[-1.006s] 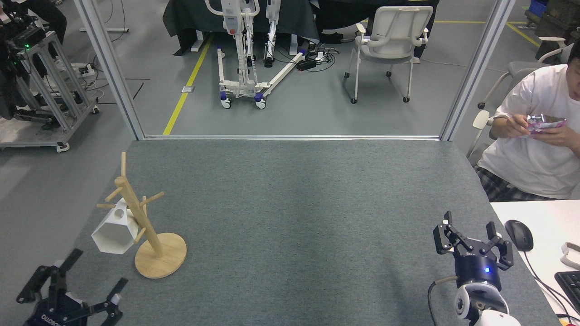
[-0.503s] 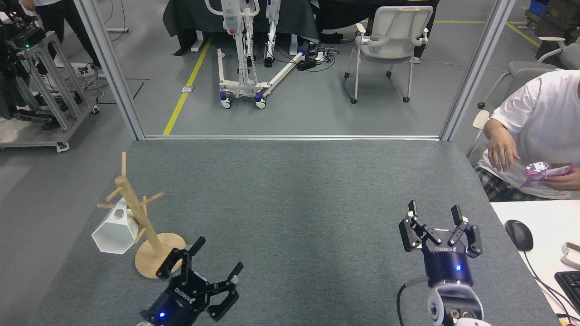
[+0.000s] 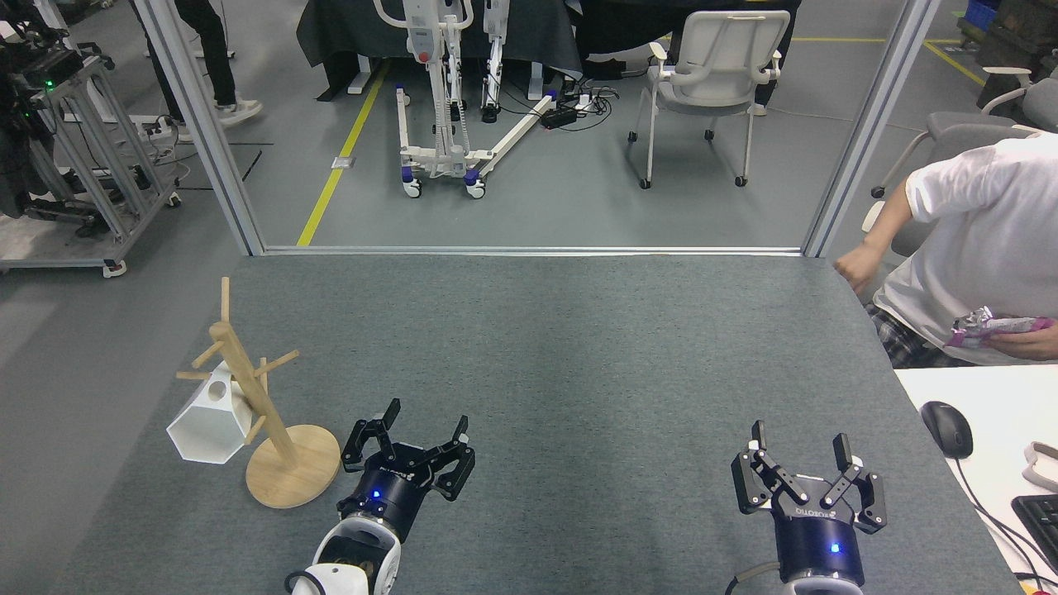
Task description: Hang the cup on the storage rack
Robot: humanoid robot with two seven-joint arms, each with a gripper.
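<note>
Looks done: cup (image 3: 208, 426) seems hooked on the storage rack (image 3: 273, 430). Left gripper (image 3: 424, 430) beside its base, right gripper (image 3: 800, 450) well apart, both spread wide, empty. Just park.

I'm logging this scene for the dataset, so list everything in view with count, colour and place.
cup: 1, white, hanging on the rack's left side
storage rack: 1, light wood, near-left on table
table: 1, grey felt top
office chair: 1, white, beyond table
wheeled lift frame: 1, white, floor behind
mouse: 1, dark, white desk at right
seated person: 1, white shirt, right edge
left claw: 1, black, open, beside rack base
right claw: 1, black, open, near-right
</note>
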